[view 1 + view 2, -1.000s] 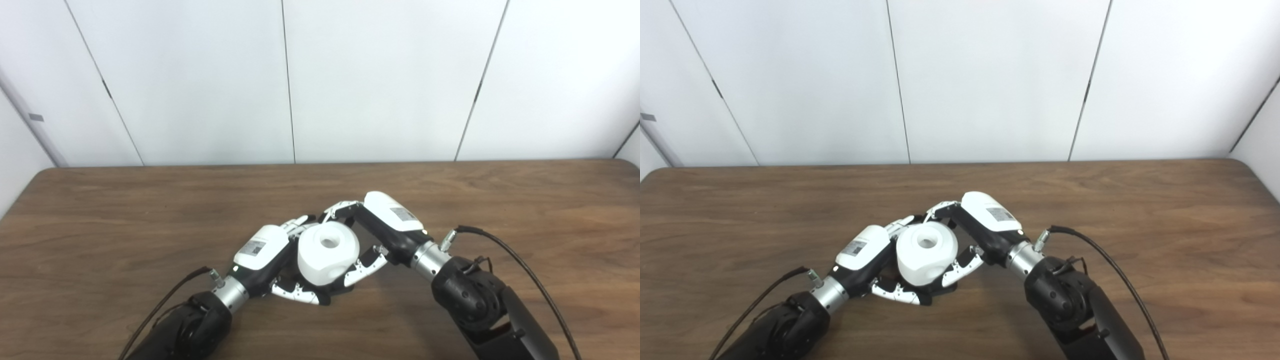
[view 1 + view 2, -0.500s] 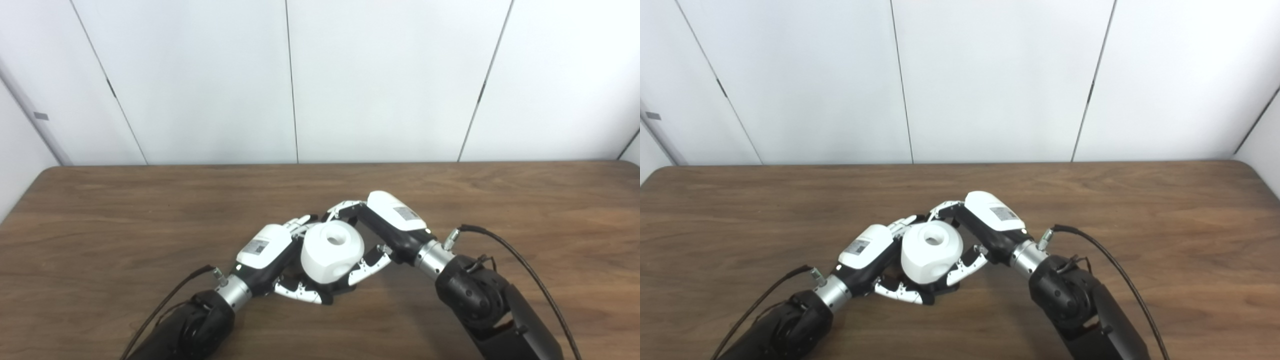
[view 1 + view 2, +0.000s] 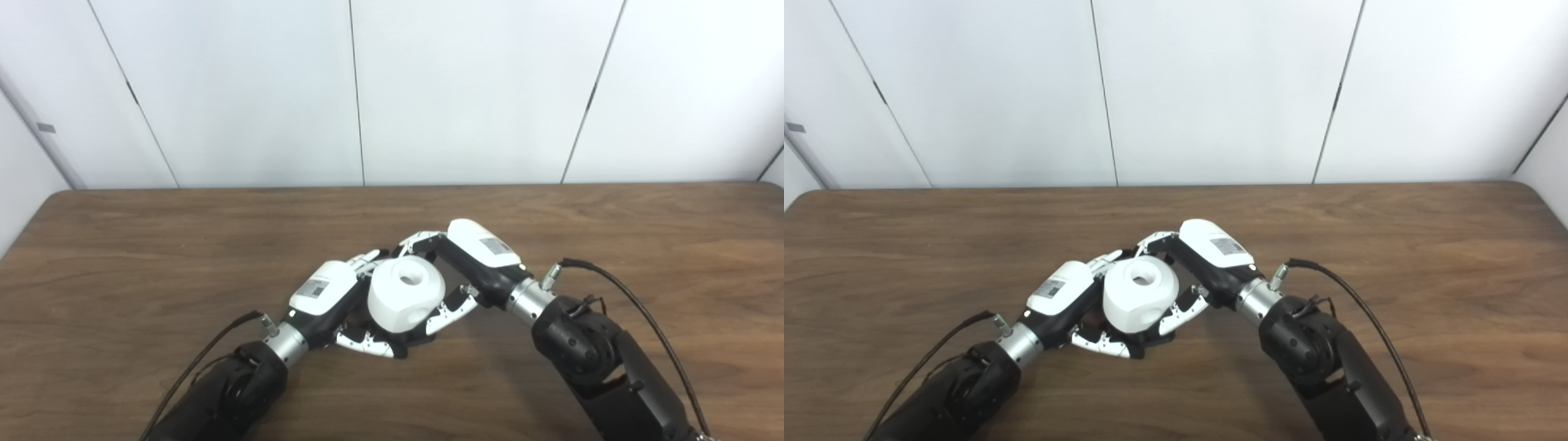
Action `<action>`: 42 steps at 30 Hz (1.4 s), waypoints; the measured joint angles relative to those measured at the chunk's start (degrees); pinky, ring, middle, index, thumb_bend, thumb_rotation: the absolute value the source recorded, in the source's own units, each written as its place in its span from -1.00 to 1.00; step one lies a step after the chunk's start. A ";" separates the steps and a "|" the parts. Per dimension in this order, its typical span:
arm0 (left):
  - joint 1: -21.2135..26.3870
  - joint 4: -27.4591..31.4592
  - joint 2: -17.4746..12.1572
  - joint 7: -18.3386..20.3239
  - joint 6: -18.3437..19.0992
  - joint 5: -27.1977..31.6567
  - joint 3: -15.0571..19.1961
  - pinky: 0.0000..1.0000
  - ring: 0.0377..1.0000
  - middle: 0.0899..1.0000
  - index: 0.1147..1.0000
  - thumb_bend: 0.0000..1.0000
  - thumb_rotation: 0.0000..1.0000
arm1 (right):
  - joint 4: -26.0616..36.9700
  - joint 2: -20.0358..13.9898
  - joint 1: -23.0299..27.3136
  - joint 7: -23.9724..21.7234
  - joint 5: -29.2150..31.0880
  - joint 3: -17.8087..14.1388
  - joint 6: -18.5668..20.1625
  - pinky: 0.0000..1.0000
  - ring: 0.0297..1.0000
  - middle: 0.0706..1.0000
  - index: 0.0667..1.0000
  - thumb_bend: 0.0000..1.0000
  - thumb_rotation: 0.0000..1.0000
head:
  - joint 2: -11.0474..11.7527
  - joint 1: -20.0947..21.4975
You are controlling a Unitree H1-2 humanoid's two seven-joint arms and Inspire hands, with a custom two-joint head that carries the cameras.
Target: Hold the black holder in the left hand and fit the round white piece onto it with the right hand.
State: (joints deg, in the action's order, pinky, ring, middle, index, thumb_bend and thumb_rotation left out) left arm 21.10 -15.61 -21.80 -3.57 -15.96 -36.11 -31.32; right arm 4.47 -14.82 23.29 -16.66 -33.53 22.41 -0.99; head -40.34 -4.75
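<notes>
While both the left hand and right hand wrap fingers around the round white piece, hiding the black holder, misalignment could jam it

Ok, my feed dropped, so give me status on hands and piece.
Left hand and right hand both closed around white piece. Holder mostly hidden beneath it. Seating not visible. Nothing in the way.

A plain white round piece sits over a dark brown wood-grained table, before white wall panels.
</notes>
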 measured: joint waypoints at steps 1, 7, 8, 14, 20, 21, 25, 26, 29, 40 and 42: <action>-0.02 0.13 0.00 0.11 0.17 0.00 0.00 0.90 0.95 0.79 -0.17 0.05 -0.88 | 0.02 -0.02 0.02 -0.04 -0.06 0.05 0.01 0.26 0.44 0.44 -0.11 0.04 -0.72 | -0.26 -0.09; -0.08 1.05 0.00 1.17 1.39 0.00 0.00 0.90 0.95 0.81 -0.17 0.05 -0.88 | 0.08 -0.02 0.08 -0.08 -0.14 0.55 -0.26 0.26 0.45 0.44 -0.11 0.04 -0.72 | -0.53 -0.18; -0.10 1.12 0.00 1.20 1.43 0.00 0.00 0.89 0.95 0.81 -0.17 0.05 -0.88 | 0.08 -0.02 0.12 -0.08 -0.14 0.60 -0.26 0.26 0.45 0.44 -0.11 0.04 -0.72 | -0.61 -0.26; -0.14 1.32 -0.06 1.44 1.61 0.00 0.01 0.88 0.95 0.79 -0.16 0.05 -0.88 | 0.07 -0.13 0.56 -0.25 -0.51 1.22 -0.38 0.25 0.50 0.45 -0.11 0.04 -0.72 | -0.79 -0.18; -0.04 1.40 -0.10 1.60 1.62 0.00 -0.10 0.86 0.94 0.79 -0.16 0.05 -0.88 | -0.77 -0.59 1.25 -1.12 -2.12 3.56 -0.78 0.25 0.50 0.44 -0.11 0.04 -0.72 | -0.88 -0.09; -0.12 1.50 -0.12 1.60 1.62 0.00 -0.08 0.86 0.94 0.79 -0.16 0.05 -0.88 | -0.74 -0.47 1.27 -1.23 -2.45 3.43 -0.75 0.25 0.50 0.44 -0.11 0.04 -0.72 | -0.88 -0.09; -0.10 1.71 -0.12 1.77 1.83 0.00 -0.10 0.88 0.95 0.79 -0.16 0.05 -0.88 | -0.73 -0.96 1.71 -1.47 -2.70 3.68 -1.07 0.23 0.48 0.43 -0.11 0.04 -0.72 | -0.88 -0.18; -0.12 1.83 -0.13 1.81 1.91 0.00 -0.10 0.89 0.95 0.78 -0.17 0.05 -0.88 | -0.76 -1.04 1.75 -1.49 -2.77 3.68 -1.28 0.23 0.48 0.43 -0.11 0.04 -0.72 | -0.88 -0.18; -0.11 1.84 -0.18 1.82 1.88 0.00 -0.10 0.89 0.94 0.78 -0.17 0.05 -0.88 | -0.77 -1.65 2.19 -1.51 -2.96 3.90 -1.93 0.22 0.46 0.43 -0.11 0.04 -0.72 | -0.79 -0.26; -0.08 1.83 -0.18 1.83 1.82 0.00 -0.13 0.88 0.93 0.76 -0.17 0.05 -0.88 | -0.91 -2.57 3.50 -2.95 -2.96 3.82 -3.00 0.17 0.40 0.46 0.26 0.34 -0.65 | -0.44 0.09; -0.05 1.83 -0.18 1.83 1.82 0.00 -0.14 0.88 0.93 0.76 -0.17 0.05 -0.88 | -0.85 -2.54 3.26 -3.14 -2.88 3.54 -2.83 0.19 0.41 0.49 0.55 0.53 -0.61 | -0.18 0.18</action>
State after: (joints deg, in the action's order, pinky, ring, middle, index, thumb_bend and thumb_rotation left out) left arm 21.05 -13.78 -21.98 -1.74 -14.14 -36.11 -31.45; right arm 3.62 -17.36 26.55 -19.79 -36.41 25.95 -3.82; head -40.52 -4.57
